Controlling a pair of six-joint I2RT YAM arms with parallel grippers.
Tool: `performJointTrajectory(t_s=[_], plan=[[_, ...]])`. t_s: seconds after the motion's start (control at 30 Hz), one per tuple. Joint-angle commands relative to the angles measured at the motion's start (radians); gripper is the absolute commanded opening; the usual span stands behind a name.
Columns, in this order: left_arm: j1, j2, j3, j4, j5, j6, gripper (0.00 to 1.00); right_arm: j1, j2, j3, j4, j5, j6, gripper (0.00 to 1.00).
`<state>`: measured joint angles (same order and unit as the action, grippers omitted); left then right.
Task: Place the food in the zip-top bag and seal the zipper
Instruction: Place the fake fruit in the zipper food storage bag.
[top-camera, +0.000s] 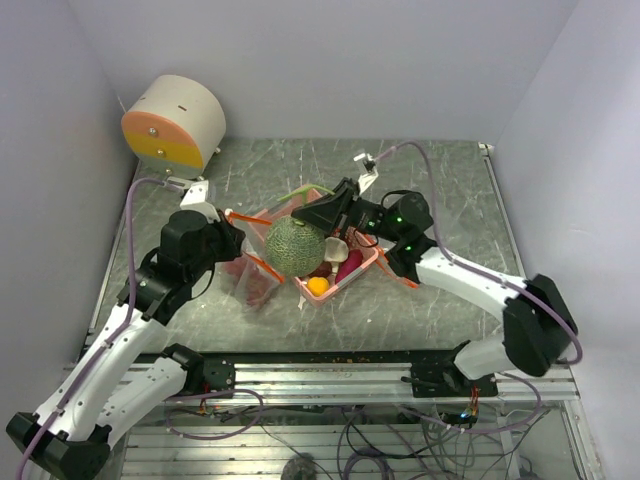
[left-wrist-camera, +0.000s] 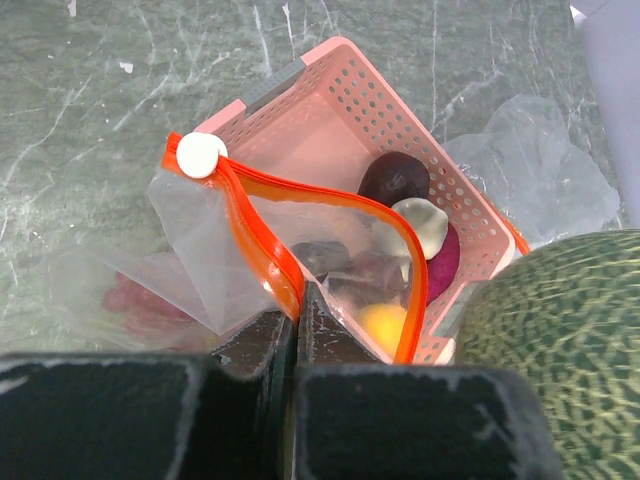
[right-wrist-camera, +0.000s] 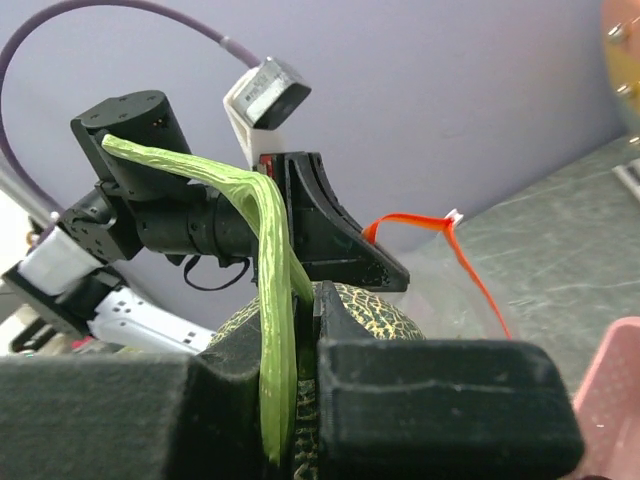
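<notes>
My left pincer (left-wrist-camera: 297, 303) is clamped on the orange zipper (left-wrist-camera: 335, 197) of the bag (left-wrist-camera: 195, 245). My right pincer (right-wrist-camera: 303, 305) pinches the green stem (right-wrist-camera: 268, 250) of the melon (top-camera: 294, 247).

white arm links (top-camera: 112, 350), black joints (top-camera: 188, 250) (green lights (top-camera: 398, 212)), purple cables (top-camera: 130, 225).

Top view: the netted green melon (top-camera: 294, 246) covers the middle of the pink lattice plastic basket (top-camera: 350, 278); contents under it are hidden.

Left wrist view: the melon is cut by the right and bottom edges. The left gripper (left-wrist-camera: 297, 318), clamped on the orange-red zipper strip (left-wrist-camera: 263, 240), hides the lower edge of the crinkly clear plastic bag (left-wrist-camera: 195, 235). A pinkish shape (left-wrist-camera: 140, 300) behind the film is too blurred to identify.

Right wrist view: the right gripper (right-wrist-camera: 300, 320), closed on the pale green stem (right-wrist-camera: 265, 250), hides most of the melon. The basket is cut by the bottom right corner.
</notes>
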<state>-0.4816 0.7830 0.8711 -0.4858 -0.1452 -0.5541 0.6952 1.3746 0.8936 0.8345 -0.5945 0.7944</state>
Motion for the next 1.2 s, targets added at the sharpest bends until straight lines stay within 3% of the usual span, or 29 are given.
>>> performJointTrajectory(t_s=[0.0, 0.33, 0.43, 0.7, 1.0, 1.17], plan=[[0.001, -0.031, 0.022, -0.02, 0.029, 0.006, 0.09, 0.015, 0.101, 0.013, 0.299, -0.081, 0.189, 0.0], [0.001, -0.05, 0.005, -0.023, 0.118, -0.011, 0.09, 0.084, 0.178, 0.068, 0.128, 0.131, -0.012, 0.0], [0.001, -0.048, 0.002, -0.028, 0.156, -0.019, 0.08, 0.117, 0.162, 0.063, 0.013, 0.316, -0.124, 0.0], [0.001, -0.087, 0.015, -0.082, 0.203, -0.028, 0.09, 0.182, 0.138, 0.038, -0.13, 0.629, -0.289, 0.0], [0.001, -0.069, 0.034, -0.08, 0.208, -0.035, 0.08, 0.364, 0.157, 0.051, -0.13, 1.024, -0.462, 0.0], [0.001, -0.027, 0.085, -0.063, 0.195, -0.033, 0.08, 0.518, 0.219, 0.084, -0.112, 1.361, -0.588, 0.0]])
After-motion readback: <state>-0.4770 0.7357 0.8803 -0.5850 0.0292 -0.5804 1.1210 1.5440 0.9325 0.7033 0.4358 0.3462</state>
